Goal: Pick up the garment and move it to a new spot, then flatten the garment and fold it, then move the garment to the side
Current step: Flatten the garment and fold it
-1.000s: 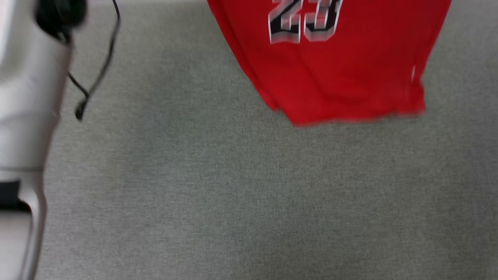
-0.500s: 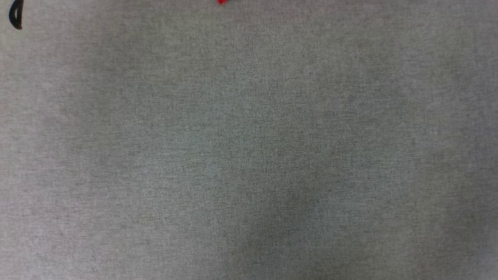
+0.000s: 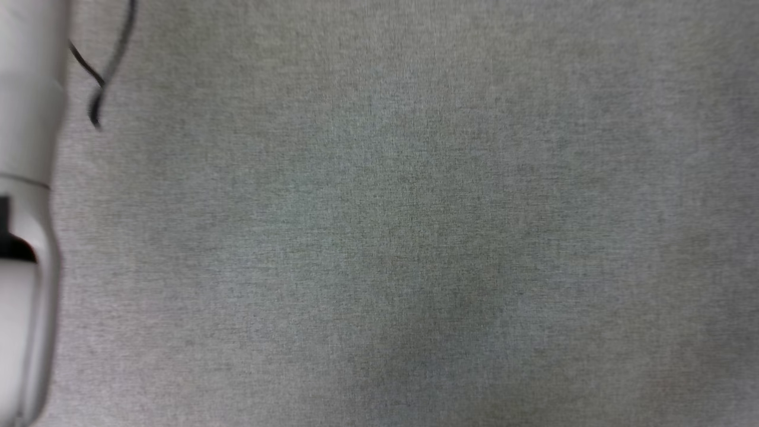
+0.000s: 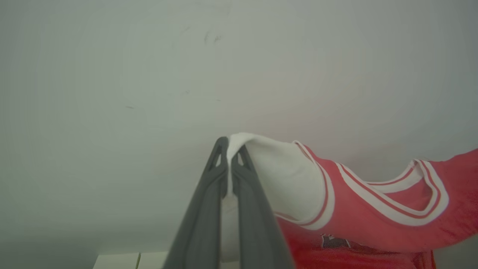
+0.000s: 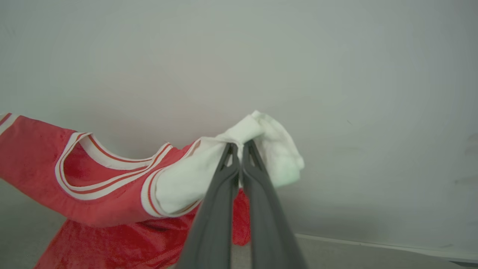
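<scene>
A grey cloth surface point(image 3: 415, 237) spreads below the head camera. The wrist views instead face a pale wall point(image 4: 149, 74), where the garment point(image 4: 373, 220) hangs in the air between the arms. A pale forearm point(image 3: 24, 148) lines the head view's left edge. The left gripper point(image 4: 230, 149) has its jaws clenched on one white sleeve point(image 4: 283, 175), and the right gripper point(image 5: 239, 149) grips the other white sleeve point(image 5: 186, 183). A thin black cable point(image 3: 101, 89) dangles beside the forearm.

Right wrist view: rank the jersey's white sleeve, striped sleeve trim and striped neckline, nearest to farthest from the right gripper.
1. White fabric sleeve, pinched in the right gripper.
2. Red-and-white striped sleeve trim, just left.
3. Red-and-white striped neckline, farthest left.
</scene>
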Robot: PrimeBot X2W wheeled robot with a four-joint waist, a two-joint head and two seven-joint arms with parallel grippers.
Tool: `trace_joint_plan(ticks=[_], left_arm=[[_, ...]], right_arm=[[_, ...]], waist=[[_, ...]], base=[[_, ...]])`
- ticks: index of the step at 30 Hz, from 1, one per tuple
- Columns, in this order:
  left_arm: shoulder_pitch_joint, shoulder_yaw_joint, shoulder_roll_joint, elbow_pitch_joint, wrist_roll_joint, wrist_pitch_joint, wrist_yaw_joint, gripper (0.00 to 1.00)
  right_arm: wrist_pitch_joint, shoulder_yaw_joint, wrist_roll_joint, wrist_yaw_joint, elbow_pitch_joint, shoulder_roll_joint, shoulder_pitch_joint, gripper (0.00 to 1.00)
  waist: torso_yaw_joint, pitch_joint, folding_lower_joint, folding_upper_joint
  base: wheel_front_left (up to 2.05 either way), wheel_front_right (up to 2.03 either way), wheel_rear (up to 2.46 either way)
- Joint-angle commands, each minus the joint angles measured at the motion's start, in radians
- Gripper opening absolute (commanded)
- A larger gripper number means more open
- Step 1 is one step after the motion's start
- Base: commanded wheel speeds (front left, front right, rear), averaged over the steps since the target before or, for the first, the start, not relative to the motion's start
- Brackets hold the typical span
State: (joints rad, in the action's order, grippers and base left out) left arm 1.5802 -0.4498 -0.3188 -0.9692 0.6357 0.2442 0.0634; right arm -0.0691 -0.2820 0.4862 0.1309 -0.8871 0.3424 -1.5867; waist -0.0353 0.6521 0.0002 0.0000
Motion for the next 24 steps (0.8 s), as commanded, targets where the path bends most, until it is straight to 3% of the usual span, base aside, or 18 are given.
trace_joint_plan(ticks=[1,5,11,17,24], left_arm=[[-0.046,0.005,0.009,-0.017,0.008,0.011,0.009,0.00],[-0.183,0.011,0.002,-0.045,0.005,0.021,0.023,0.00],[-0.494,0.100,-0.003,0.075,0.003,0.021,0.011,0.00],[-0.859,0.207,0.000,0.272,-0.015,0.022,-0.042,0.00],[-1.232,0.263,-0.004,0.492,-0.052,0.021,-0.107,0.00]], right_arm=[[0.018,-0.020,0.024,0.000,-0.022,-0.001,0.059,0.00],[0.062,-0.074,0.080,0.000,-0.044,-0.014,0.211,0.00],[0.120,-0.148,0.157,0.000,-0.005,-0.011,0.509,0.00],[0.125,-0.214,0.230,0.000,0.088,-0.003,0.786,0.00],[0.119,-0.204,0.244,0.000,0.202,0.051,1.024,0.00]], waist=[[0.005,-0.030,-0.0002,0.0000],[0.004,-0.121,-0.0002,0.0000],[0.000,-0.283,-0.0002,0.0000],[-0.022,-0.401,-0.0002,0.0000],[-0.034,-0.505,-0.0002,0.0000]], base=[[0.00,0.00,0.00],[0.00,0.00,0.00],[0.00,0.00,0.00],[0.00,0.00,0.00],[0.00,0.00,0.00]])
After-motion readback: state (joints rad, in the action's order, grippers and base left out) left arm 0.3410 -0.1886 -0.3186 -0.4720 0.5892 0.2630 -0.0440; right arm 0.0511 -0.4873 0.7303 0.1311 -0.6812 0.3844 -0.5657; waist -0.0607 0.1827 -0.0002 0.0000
